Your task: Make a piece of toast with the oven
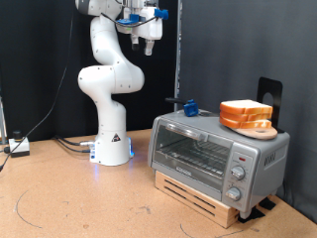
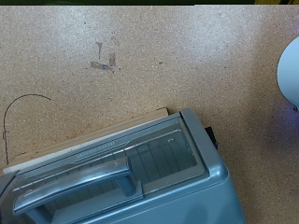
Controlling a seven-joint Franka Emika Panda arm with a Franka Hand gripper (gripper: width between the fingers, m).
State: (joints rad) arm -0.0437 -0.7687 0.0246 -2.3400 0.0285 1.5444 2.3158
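Note:
The silver-grey oven [image 1: 203, 149] sits on a wooden board at the exterior view's lower right, with its glass door closed. The wrist view looks down on the oven [image 2: 159, 182] and its grey bar handle [image 2: 75, 183]. My gripper [image 1: 148, 42] hangs high near the exterior view's top, well above and to the left of the oven, with nothing between its fingers. No fingers show in the wrist view. A single piece of toast is out of view; only a pile of bread slices [image 1: 248, 116] rests on the oven's roof.
A small blue object [image 1: 188, 106] sits on the oven's roof beside the pile. A black stand [image 1: 269, 97] rises from the oven's roof, behind the bread. The arm's white base [image 1: 111, 149] stands to the oven's left, with cables [image 1: 64, 146] trailing left. Round knobs [image 1: 238, 175] line the oven's front.

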